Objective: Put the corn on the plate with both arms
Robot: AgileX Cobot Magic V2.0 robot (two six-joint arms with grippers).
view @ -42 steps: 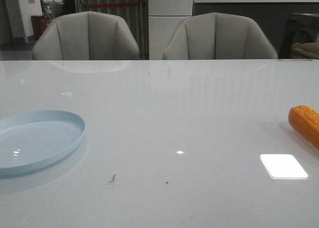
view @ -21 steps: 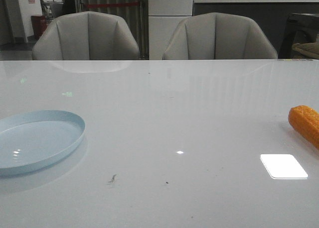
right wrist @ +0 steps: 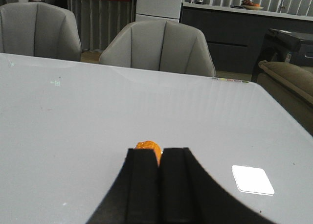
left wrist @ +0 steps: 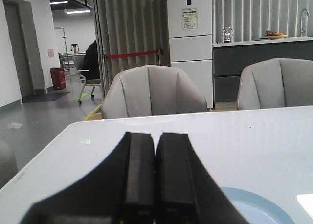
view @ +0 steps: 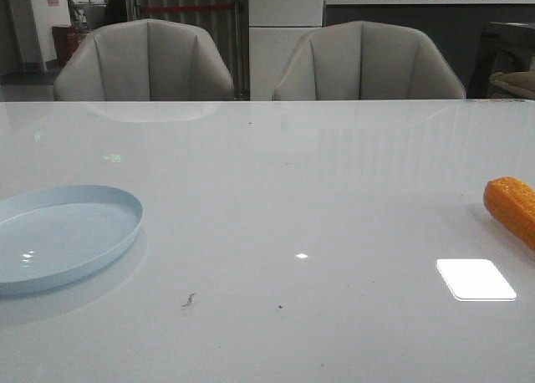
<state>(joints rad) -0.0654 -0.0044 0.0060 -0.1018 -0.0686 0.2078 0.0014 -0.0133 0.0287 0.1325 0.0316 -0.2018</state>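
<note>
**Mia:** Orange corn (view: 512,209) lies on the white table (view: 318,199), way over on the right side. The blue plate (view: 63,237) sits far off on the left, with nothing on it.

**Ben:** Are the grabbers holding anything?

**Mia:** No. The left gripper (left wrist: 155,158) has its fingers pressed together, high above the table. The right gripper (right wrist: 160,160) is pressed together too, with the corn peeking out past its tips.

**Ben:** What could go wrong?

**Mia:** If the right one moves down and ahead without opening, I think it bumps the corn. The corn is round and shiny, so it might roll off the edge.
</note>
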